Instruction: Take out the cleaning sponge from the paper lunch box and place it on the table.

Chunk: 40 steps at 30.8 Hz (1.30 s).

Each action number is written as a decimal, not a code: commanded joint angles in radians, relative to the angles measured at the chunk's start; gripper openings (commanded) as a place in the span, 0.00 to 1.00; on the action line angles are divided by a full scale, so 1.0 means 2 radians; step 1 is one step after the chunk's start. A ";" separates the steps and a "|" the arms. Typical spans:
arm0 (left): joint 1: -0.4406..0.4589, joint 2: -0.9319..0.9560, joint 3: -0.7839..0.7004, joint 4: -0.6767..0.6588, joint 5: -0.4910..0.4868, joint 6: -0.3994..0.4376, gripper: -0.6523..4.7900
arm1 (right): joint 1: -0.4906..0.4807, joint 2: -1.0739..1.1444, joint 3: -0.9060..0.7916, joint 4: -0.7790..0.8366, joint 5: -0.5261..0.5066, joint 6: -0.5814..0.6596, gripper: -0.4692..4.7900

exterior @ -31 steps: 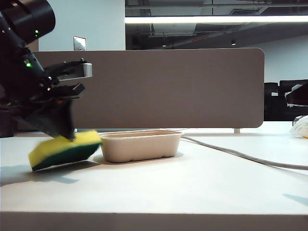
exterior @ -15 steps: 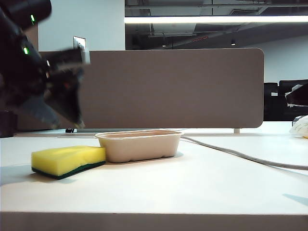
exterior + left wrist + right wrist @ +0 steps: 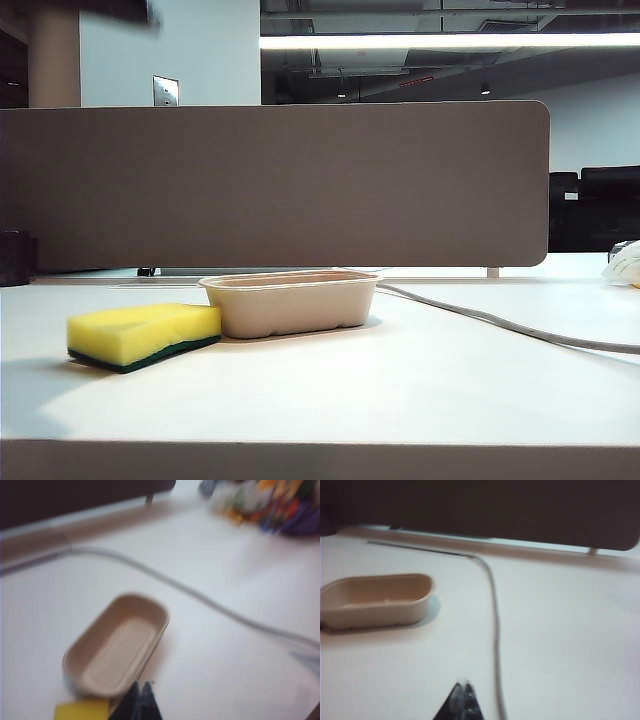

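The yellow cleaning sponge point(image 3: 143, 336) lies flat on the white table point(image 3: 400, 390), green layer down, touching the left end of the beige paper lunch box point(image 3: 290, 301). The box is empty point(image 3: 117, 645); a corner of the sponge point(image 3: 81, 711) shows beside it in the left wrist view. My left gripper point(image 3: 141, 686) is shut on nothing, high above the table near the box. My right gripper point(image 3: 464, 682) is also shut and empty, above bare table right of the box point(image 3: 375, 600). Neither gripper shows in the exterior view.
A grey cable point(image 3: 500, 322) runs from behind the box toward the right edge of the table. A grey-brown divider panel point(image 3: 300, 180) stands along the far edge. Colourful blurred items point(image 3: 265, 505) lie at the far right; something white point(image 3: 624, 264) sits at the right edge.
The left gripper let go of the sponge, which now rests flat on the table. The left arm rose up and left the exterior view, its jaws closing.
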 commanded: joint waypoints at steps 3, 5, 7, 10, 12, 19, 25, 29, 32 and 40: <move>-0.089 -0.053 0.001 0.023 -0.118 -0.010 0.11 | -0.059 -0.013 0.000 0.015 -0.001 0.000 0.08; -0.124 -0.065 0.000 0.021 -0.148 -0.010 0.11 | -0.070 -0.013 0.000 0.011 -0.001 0.000 0.08; -0.151 -0.072 0.000 0.020 -0.176 -0.009 0.11 | -0.081 -0.013 0.000 0.008 -0.001 0.000 0.08; -0.175 -0.073 0.000 0.012 -0.189 0.002 0.11 | -0.090 -0.013 0.000 0.008 -0.001 0.000 0.08; -0.178 -0.073 0.000 0.004 -0.185 -0.001 0.11 | -0.093 -0.013 0.000 0.008 -0.001 0.000 0.08; -0.178 -0.070 0.000 -0.015 -0.168 -0.001 0.11 | -0.130 -0.013 0.000 0.008 -0.002 0.000 0.08; -0.178 -0.070 0.000 -0.016 -0.168 -0.001 0.11 | -0.185 -0.013 0.000 0.008 -0.002 0.000 0.08; -0.178 -0.070 0.000 -0.016 -0.168 -0.001 0.11 | -0.217 -0.013 0.000 0.008 -0.001 0.000 0.08; -0.178 -0.070 0.000 -0.016 -0.167 -0.001 0.11 | -0.225 -0.013 0.000 0.008 -0.001 0.000 0.08; -0.133 -0.076 0.000 -0.019 -0.113 -0.001 0.11 | -0.223 -0.013 0.000 0.008 -0.002 0.000 0.08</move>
